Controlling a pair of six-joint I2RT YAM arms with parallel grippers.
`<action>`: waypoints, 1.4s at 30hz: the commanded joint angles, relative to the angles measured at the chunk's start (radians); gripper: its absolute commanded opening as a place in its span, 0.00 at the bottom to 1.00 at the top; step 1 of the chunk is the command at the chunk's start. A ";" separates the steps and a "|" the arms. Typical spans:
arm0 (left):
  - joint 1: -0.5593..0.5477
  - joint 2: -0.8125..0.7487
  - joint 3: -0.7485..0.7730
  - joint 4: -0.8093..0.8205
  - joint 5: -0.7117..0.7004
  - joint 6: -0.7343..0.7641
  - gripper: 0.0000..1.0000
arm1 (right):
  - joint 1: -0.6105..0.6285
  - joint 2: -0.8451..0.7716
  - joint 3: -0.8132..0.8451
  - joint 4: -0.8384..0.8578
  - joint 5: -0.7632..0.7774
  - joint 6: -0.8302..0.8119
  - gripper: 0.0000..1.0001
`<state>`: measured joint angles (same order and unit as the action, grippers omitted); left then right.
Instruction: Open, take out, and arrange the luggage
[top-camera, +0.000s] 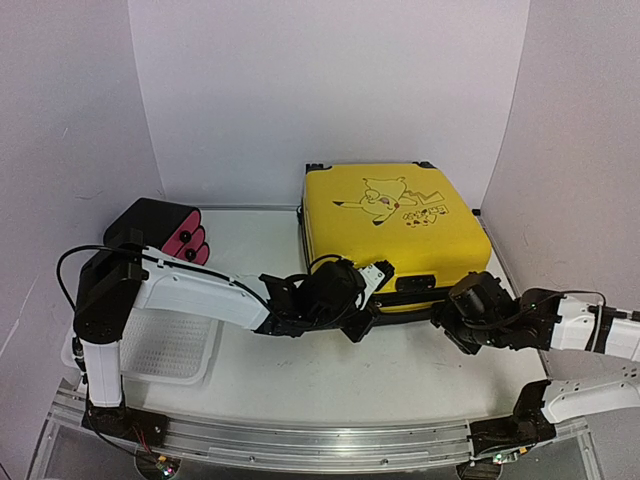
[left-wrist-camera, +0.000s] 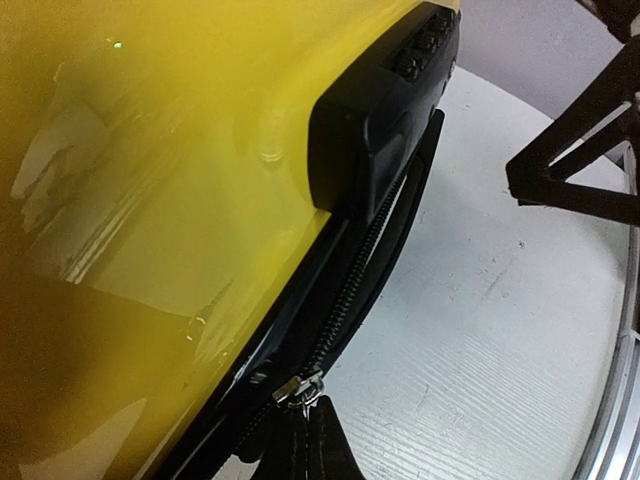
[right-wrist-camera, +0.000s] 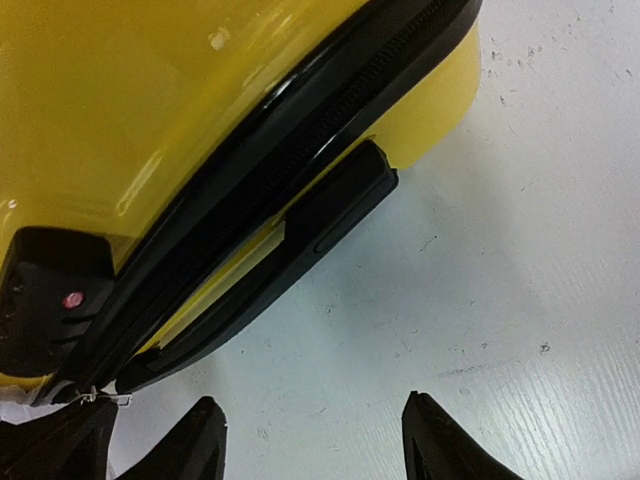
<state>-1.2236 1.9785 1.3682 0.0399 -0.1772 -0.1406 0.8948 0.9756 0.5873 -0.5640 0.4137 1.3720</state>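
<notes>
Luggage (top-camera: 340, 235), a large yellow hard-shell suitcase, was seen lying flat toward the back right of the white worktop (top-camera: 330, 380). Its lid was down and faced up, printed with a black cartoon drawing (top-camera: 385, 200), and black wheels (top-camera: 316, 167) were set along its far edge. The left arm (top-camera: 190, 290) was stretched across from the left side to the near face of the suitcase. In the left wrist view, the left jaws were shown pressed together on the small metal zipper pull (left-wrist-camera: 300, 388), at the lower end of the black zipper band (left-wrist-camera: 370, 250), which ran diagonally past a black lock block (left-wrist-camera: 375, 130). The right arm (top-camera: 560, 325) was bent in from the right, and its jaws were held low over the worktop just in front of the suitcase's near right corner. In the right wrist view, the right jaws were shown spread apart with only bare worktop between the dark fingertips (right-wrist-camera: 205, 430), close to a black carry handle (right-wrist-camera: 330, 215) mounted on the side below the zipper band. A white mesh basket (top-camera: 170, 345) was placed at the near left of the worktop. A black case with pink round ends (top-camera: 160, 235) was set behind it, well apart from the suitcase.
</notes>
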 joint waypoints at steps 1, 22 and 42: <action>-0.028 -0.030 0.064 0.094 0.081 -0.025 0.00 | -0.020 0.048 -0.024 0.165 0.003 0.092 0.59; -0.035 -0.064 0.007 0.091 0.042 -0.002 0.00 | -0.024 0.245 0.066 0.233 0.140 0.319 0.47; -0.032 -0.156 -0.144 0.091 -0.059 0.091 0.00 | -0.027 0.396 0.094 0.230 0.241 0.503 0.45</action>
<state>-1.2312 1.9137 1.2438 0.1101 -0.2436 -0.0837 0.8730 1.3293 0.6258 -0.3500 0.5972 1.8378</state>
